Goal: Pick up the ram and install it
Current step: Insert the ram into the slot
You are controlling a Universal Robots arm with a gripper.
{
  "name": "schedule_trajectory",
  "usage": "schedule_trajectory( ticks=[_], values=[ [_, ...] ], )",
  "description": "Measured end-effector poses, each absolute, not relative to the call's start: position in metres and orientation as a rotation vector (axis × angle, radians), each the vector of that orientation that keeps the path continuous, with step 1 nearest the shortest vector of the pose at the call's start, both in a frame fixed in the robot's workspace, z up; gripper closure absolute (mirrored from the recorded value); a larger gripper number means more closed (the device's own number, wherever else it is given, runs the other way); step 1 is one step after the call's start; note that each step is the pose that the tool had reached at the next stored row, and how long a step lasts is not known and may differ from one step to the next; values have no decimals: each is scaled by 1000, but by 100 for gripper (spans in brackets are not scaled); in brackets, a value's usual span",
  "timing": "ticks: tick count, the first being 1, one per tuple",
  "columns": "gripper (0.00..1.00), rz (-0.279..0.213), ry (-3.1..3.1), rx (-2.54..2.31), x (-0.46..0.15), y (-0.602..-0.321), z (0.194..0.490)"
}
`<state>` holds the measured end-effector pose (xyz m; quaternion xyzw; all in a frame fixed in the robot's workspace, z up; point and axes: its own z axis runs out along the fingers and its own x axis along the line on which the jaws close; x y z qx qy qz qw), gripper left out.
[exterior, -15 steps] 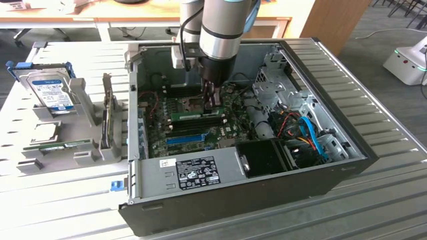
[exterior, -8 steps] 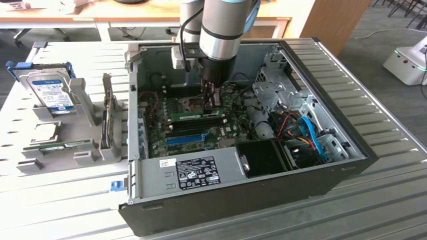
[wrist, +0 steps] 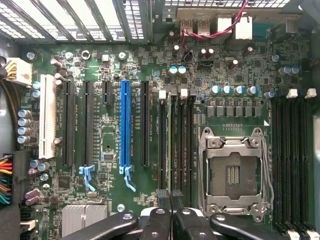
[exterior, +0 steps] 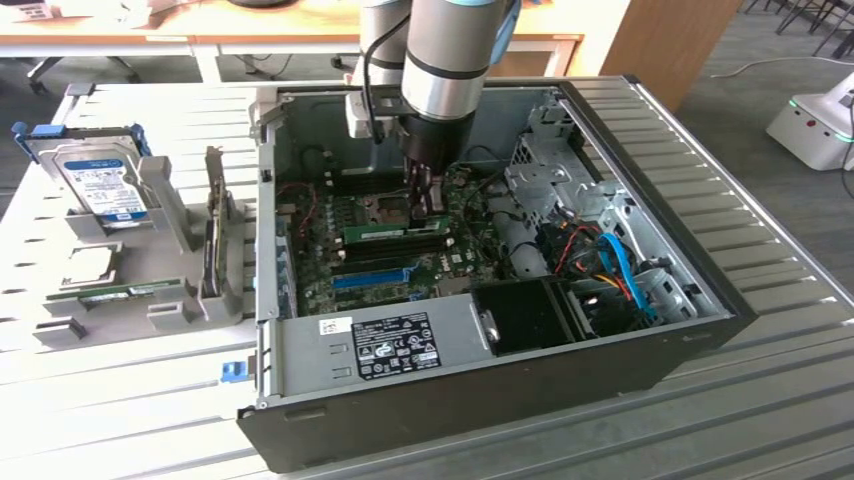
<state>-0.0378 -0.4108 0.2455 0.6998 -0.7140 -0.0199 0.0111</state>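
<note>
Where the pincer (wrist: 171, 196) clamps, the ram (exterior: 387, 233) stands edgewise.

**Arm** (exterior: 447, 60): cut off by the exterior view's upper edge; its body hides part of the motherboard (exterior: 320, 222) behind it. **Gripper** (exterior: 430, 210): closed fingertips cover one end of the ram (exterior: 384, 233). **Case sticker** (exterior: 394, 345) and **hard-drive label** (exterior: 107, 185): print too small to read.

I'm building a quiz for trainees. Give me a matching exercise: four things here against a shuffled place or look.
1 ram
2 hard drive
3 second green stick
4 computer case

a upright in the grey rack
b on the motherboard, under the arm
c lying low on the grey rack
d black, side open

Pairs: 1-b; 2-a; 3-c; 4-d
</note>
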Motion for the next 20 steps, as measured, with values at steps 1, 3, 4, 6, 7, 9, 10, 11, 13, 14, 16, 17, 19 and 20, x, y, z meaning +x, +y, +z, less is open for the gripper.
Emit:
schedule_trajectory(
  ticks=[1, 3, 4, 6, 7, 9, 10, 11, 13, 14, 16, 17, 19, 20],
  values=[
    [88, -62, -2227, 2183, -38, -411, 245],
    [88, -62, -2227, 2183, -38, -411, 246],
    [88, -62, -2227, 2183, -38, -411, 245],
    [88, -62, -2227, 2183, -38, -412, 246],
    [88, -62, -2227, 2183, -38, -412, 246],
    [88, -62, -2227, 2183, -38, -413, 246],
    [88, -62, -2227, 2183, -38, -413, 246],
    [88, -62, -2227, 2183, -38, -413, 246],
    [88, -62, -2227, 2183, -38, -414, 246],
    [88, -62, -2227, 2183, -38, -414, 246],
    [88, -62, -2227, 2183, -38, -415, 246],
    [88, -62, -2227, 2183, -38, -415, 246],
    [88, -62, -2227, 2183, -38, -416, 246],
    [88, -62, -2227, 2183, -38, -416, 246]
  ],
)
